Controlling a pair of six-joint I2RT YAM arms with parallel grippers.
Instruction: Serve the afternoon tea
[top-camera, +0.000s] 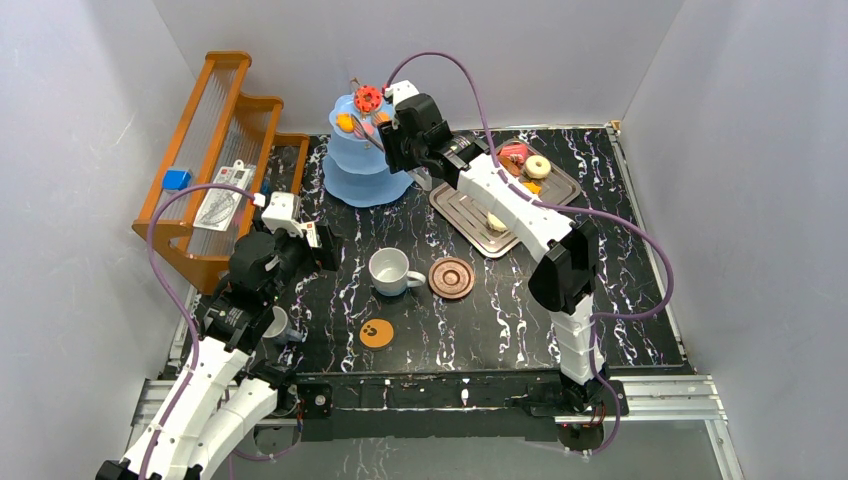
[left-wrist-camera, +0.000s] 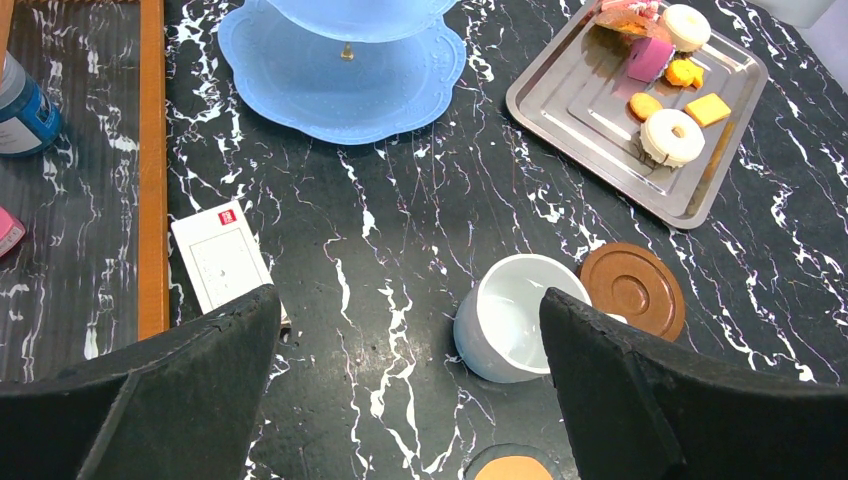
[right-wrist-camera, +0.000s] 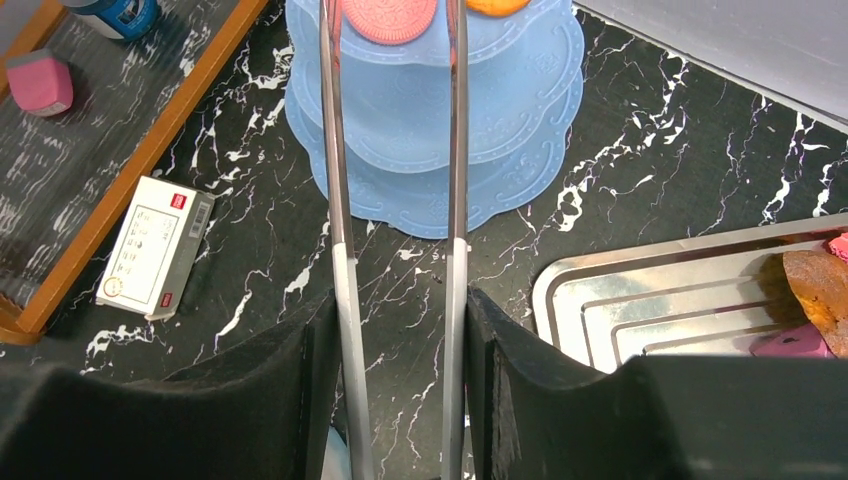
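As the top external camera shows, the light-blue stand (top-camera: 365, 170) sits at the far side of the table, with a red pastry (top-camera: 368, 98) and an orange pastry (top-camera: 345, 122) on its top tier. The right gripper (top-camera: 385, 135) hangs just right of that tier. The silver tray (top-camera: 470, 215) lies right of the stand and carries a white donut (top-camera: 537, 166). Nearer than the stand are the white mug (top-camera: 388, 270) and, just beside it, the brown saucer (top-camera: 451, 277). The paw-print coaster (top-camera: 376, 333) lies nearer still. The left gripper (top-camera: 298, 250) hovers near-left of the stand, beside the orange rack (top-camera: 200, 150), and the grey cup (top-camera: 277, 325) stands below it, apart from the coaster.

Left wrist view: the jaws stand wide apart with nothing between them. The mug sits off the saucer, the two almost touching. A white box (left-wrist-camera: 222, 258) lies near-left of the stand's bottom tier.

Right wrist view: the jaws are closed on metal tongs (right-wrist-camera: 340, 200), whose two arms reach up to the stand's top tier. A pink pastry (right-wrist-camera: 390, 18) lies there between the arms; whether the tips press it cannot be told.
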